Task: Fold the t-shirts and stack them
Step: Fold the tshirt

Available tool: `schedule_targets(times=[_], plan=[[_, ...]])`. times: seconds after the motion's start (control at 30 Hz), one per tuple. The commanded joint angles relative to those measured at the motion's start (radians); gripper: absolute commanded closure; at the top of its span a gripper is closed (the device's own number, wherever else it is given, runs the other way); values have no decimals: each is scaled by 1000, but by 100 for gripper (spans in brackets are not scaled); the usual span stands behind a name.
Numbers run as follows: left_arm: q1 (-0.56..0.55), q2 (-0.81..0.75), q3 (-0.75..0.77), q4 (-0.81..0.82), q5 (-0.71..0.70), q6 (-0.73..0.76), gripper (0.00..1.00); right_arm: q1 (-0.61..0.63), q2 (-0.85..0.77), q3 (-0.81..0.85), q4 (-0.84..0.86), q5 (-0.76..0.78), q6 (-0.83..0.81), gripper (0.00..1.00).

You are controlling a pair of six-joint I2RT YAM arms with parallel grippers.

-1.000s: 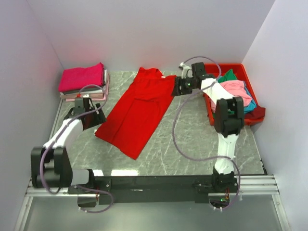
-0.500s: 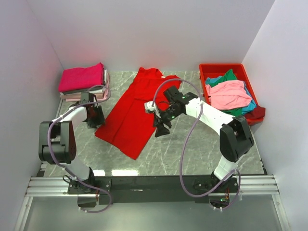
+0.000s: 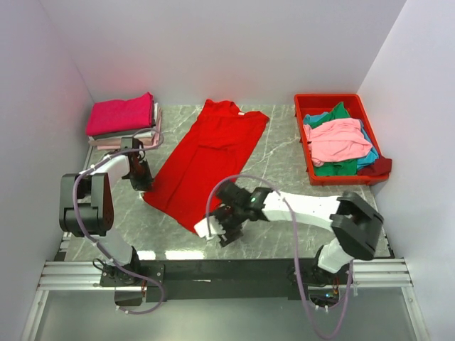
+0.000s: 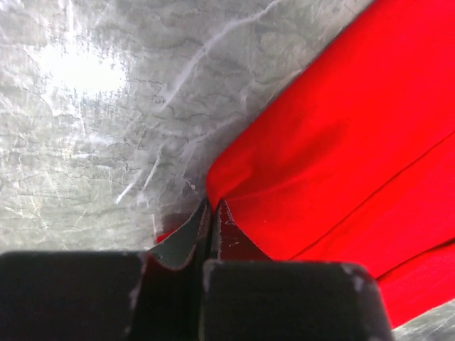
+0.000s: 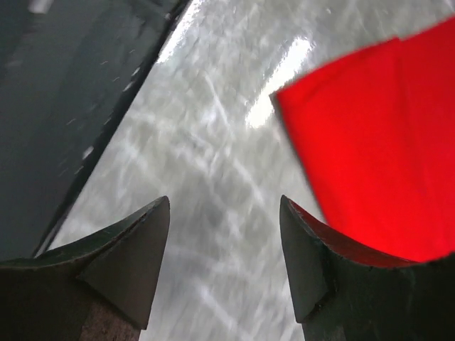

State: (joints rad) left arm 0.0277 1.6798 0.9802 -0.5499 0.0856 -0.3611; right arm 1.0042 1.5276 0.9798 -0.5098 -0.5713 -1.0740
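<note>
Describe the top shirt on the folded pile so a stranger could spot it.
On the grey marbled table, look to the far left corner for the stack of folded shirts. The magenta t-shirt lies on top, vivid above the pale grey, white and pink layers.

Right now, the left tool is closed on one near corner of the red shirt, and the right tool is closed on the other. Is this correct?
Not quite. The left tool is closed on one near corner of the red shirt, but the right tool is open near the other corner and holds nothing. The right wrist view shows its fingers apart.
</note>
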Motion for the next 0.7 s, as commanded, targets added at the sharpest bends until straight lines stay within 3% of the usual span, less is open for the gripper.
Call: schedule_targets(times=[0.0, 0.23, 0.43, 0.57, 0.6, 0.67], plan=[[-9, -2, -55, -25, 46, -22, 99, 66, 61, -13, 306, 230, 32, 30], [-21, -89, -72, -47, 105, -48, 99, 151, 178, -24, 488, 350, 46, 31], [-22, -127, -43, -96, 172, -68, 99, 192, 253, -30, 488, 378, 3, 38], [-23, -163, -61, -93, 215, -81, 99, 197, 224, -76, 444, 364, -18, 53], [-22, -167, -66, -94, 223, -84, 99, 197, 207, -81, 432, 355, -20, 62], [-22, -184, -75, -96, 247, -99, 99, 195, 191, -98, 384, 331, -32, 72]])
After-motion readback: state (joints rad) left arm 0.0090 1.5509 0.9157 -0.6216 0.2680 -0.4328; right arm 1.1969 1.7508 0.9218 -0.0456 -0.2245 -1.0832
